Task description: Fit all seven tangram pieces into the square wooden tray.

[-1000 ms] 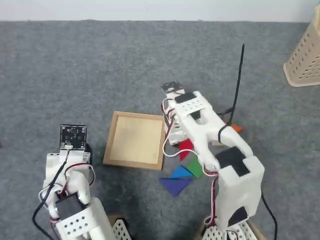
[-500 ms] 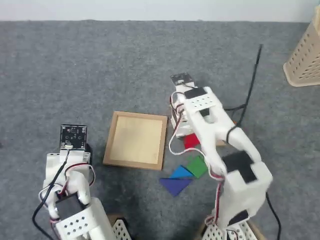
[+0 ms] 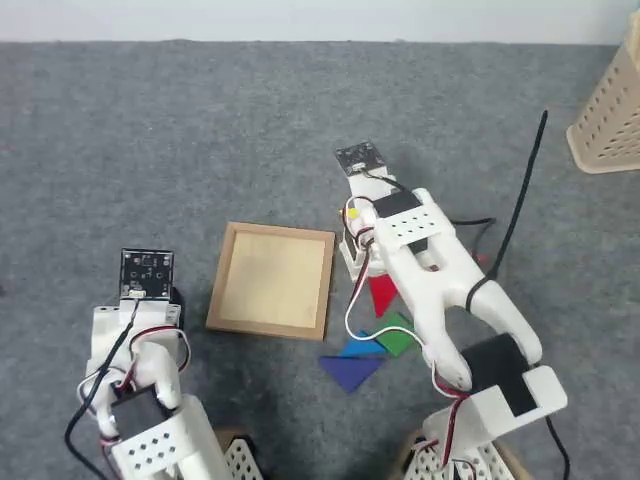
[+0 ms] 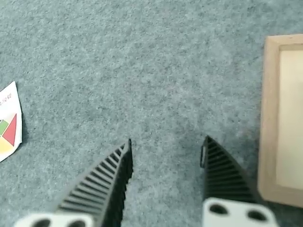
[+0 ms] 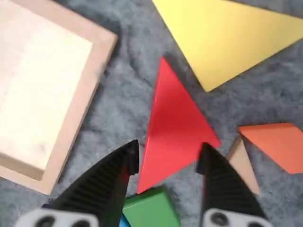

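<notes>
High view: red triangle [image 3: 383, 295] right of centre, beside empty tray [image 3: 265, 327] | right gripper [image 5: 168, 146] spread, straddling its broad end, apex pointing away | left gripper [image 4: 167, 142] spread too, farther off

Grey carpeting [image 3: 200, 130] is covering the worktop, running back to a pale band [image 3: 300, 18] along its far edge. A beige slotted basket [image 3: 612, 110] is standing at the far right edge. A printed card [image 4: 9, 123] showing coloured shapes is lying flat on the carpeting.
</notes>
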